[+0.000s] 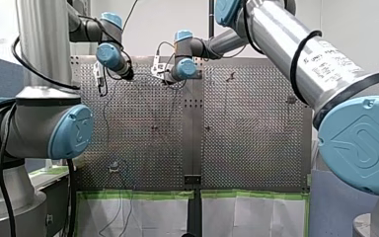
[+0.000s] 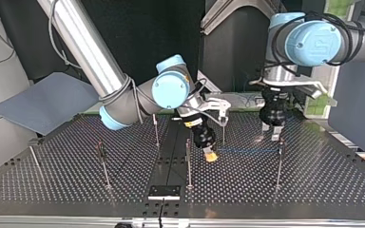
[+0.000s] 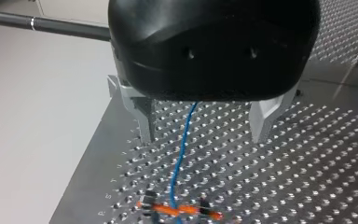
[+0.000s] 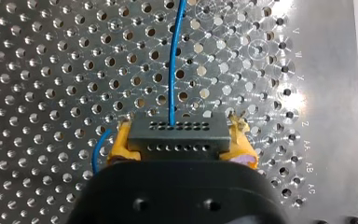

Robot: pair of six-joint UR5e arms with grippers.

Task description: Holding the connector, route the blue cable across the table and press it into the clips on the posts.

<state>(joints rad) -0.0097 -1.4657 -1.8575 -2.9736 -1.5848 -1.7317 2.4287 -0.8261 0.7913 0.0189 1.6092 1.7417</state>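
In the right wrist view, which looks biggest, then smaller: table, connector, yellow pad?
1. table, filling the view
2. connector
3. yellow pad, though the connector hides part of each pad

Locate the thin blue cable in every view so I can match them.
Front view: too thin to make out.
Top view: the thin blue cable runs level from my right gripper toward a thin metal post.
Left wrist view: between my left gripper's open fingers, reaching an orange clip.
Right wrist view: leaving the dark grey connector clamped by yellow pads.
Shared landmark: the perforated metal table.
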